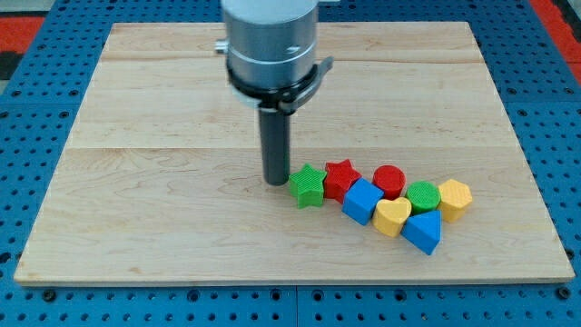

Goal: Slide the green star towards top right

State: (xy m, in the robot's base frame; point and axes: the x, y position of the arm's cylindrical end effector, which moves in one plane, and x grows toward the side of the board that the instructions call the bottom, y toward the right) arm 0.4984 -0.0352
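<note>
1. Camera view has the green star [308, 185] sitting low and a little right of the board's middle, at the left end of a tight cluster of blocks.

2. Right up against the star's right side is the red star [341, 178], touching or as good as touching. That's the trouble: it sits right beside the line the green star wants to travel.

3. My tip [275, 182] is down on the wood just beside the green star's left edge, so close I can't tell whether contact is made. No jaws on this rig, nothing opens or closes, nothing is held; it's a bare rod that only pushes.

4. To do this well, I'd judge the tip should come round to the star's lower left, so the shove points up and to the right instead of straight into the neighbours.

5. Pushed from where it stands now, the green star would likely bulldoze the red star and the blue block [362, 201] behind it.

6. Further out: red cylinder [389, 180], yellow heart [392, 216], green round block [423, 195], blue triangular block [422, 231] and yellow hexagon [455, 198] trail off to the view's right.

7. Top right of the wooden board [472, 82] is the destination. Keep the push centred; star points like to spin off a rod.
</note>
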